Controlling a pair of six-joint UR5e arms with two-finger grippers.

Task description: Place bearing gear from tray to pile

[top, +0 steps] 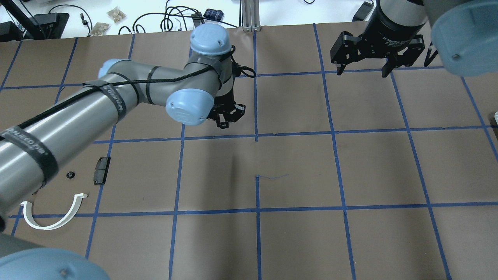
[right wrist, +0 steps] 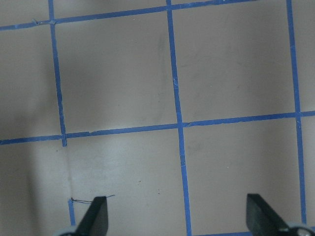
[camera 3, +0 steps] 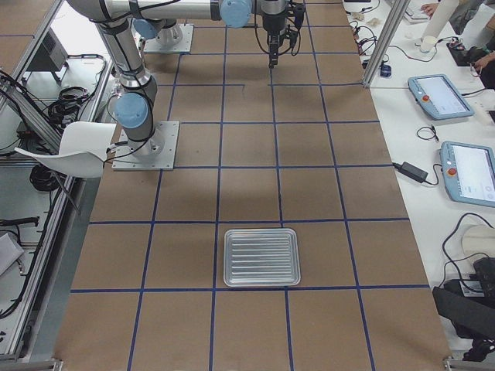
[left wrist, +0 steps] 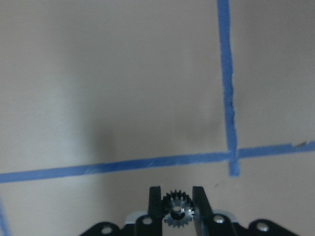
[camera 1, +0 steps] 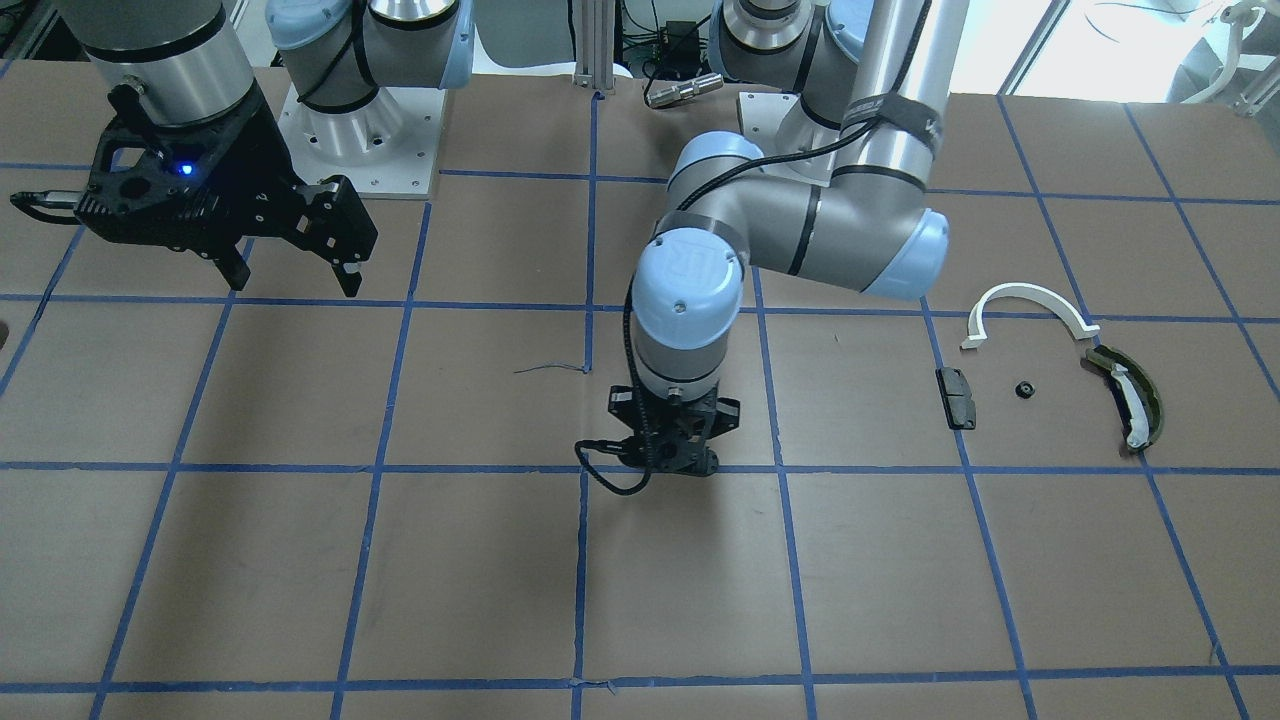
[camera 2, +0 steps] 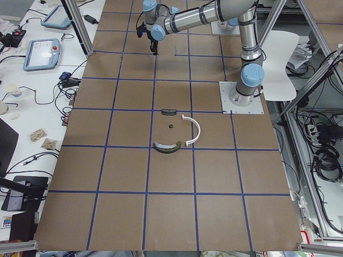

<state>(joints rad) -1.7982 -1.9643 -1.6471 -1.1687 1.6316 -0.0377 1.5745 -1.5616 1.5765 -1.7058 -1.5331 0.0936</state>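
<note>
Left fingers closed on small toothed gear; gear level between tips, held above table. Beneath: brown paper, blue tape crossing. Left arm stretched over table middle, fingers pointing down.
Pile toward robot's left end, well apart from gear: dark block, small black round part, white arc, green curved shoe with white strip; arc end just beside shoe.
Right fingers spread wide, gripping nothing, raised over robot's right side.
Tray farthest, near table's right end.
</note>
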